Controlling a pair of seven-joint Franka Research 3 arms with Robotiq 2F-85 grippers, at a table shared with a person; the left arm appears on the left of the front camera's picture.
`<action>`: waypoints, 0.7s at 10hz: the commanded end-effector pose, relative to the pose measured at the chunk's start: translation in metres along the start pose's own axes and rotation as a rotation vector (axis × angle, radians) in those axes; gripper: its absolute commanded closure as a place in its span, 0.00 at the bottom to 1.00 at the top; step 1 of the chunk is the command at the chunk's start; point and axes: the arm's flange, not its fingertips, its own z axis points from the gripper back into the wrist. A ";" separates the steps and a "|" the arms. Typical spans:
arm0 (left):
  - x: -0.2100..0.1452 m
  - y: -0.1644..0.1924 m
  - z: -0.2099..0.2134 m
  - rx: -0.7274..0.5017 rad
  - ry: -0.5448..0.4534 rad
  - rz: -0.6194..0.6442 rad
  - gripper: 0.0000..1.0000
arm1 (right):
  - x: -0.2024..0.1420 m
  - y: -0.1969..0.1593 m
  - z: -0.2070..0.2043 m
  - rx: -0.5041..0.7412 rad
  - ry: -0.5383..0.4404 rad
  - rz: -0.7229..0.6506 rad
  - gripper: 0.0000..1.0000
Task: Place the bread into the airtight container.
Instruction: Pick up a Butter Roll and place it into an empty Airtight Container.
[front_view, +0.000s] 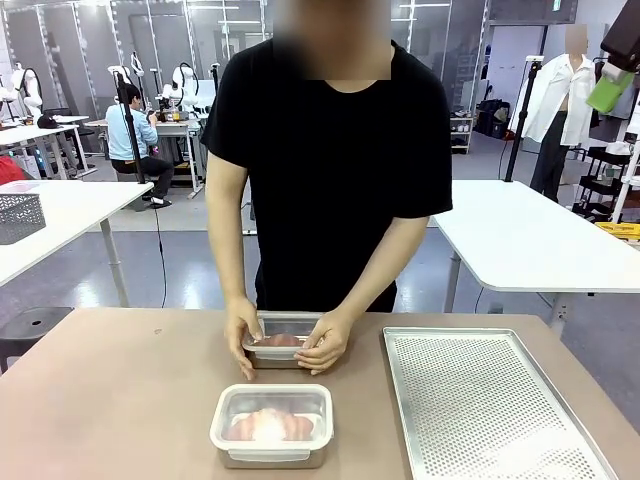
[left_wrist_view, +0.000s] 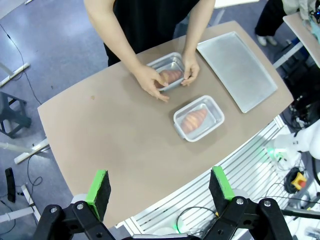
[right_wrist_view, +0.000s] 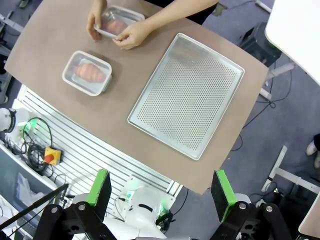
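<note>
Left end effector (left_wrist_view: 159, 192): held high above the surface's near edge, green pads well apart, nothing between them.
Near container (front_view: 271, 424): rounded metal, clear-lidded, bread (front_view: 270, 425) seen inside, by the near edge; judged nearer the left arm.
Far container (front_view: 283, 339): held in both the person's hands (front_view: 322, 345).
Tray (front_view: 480, 400): perforated metal, right side.
Right end effector (right_wrist_view: 160, 192): pads apart, nothing held.

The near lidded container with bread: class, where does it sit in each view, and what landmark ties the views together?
Front: near container, bottom centre, left of the tray.
Left wrist: right of centre, below the person's hands.
Right wrist: upper left, left of the tray.
Shared landmark: the tray.
</note>
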 end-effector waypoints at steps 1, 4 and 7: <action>0.000 -0.001 0.001 -0.004 -0.001 -0.003 0.00 | -0.003 -0.002 -0.001 -0.010 -0.010 0.021 0.00; 0.000 -0.001 0.001 -0.004 -0.001 -0.003 0.00 | -0.003 -0.002 -0.001 -0.010 -0.010 0.021 0.00; 0.000 -0.001 0.001 -0.004 -0.001 -0.003 0.00 | -0.003 -0.002 -0.001 -0.010 -0.010 0.021 0.00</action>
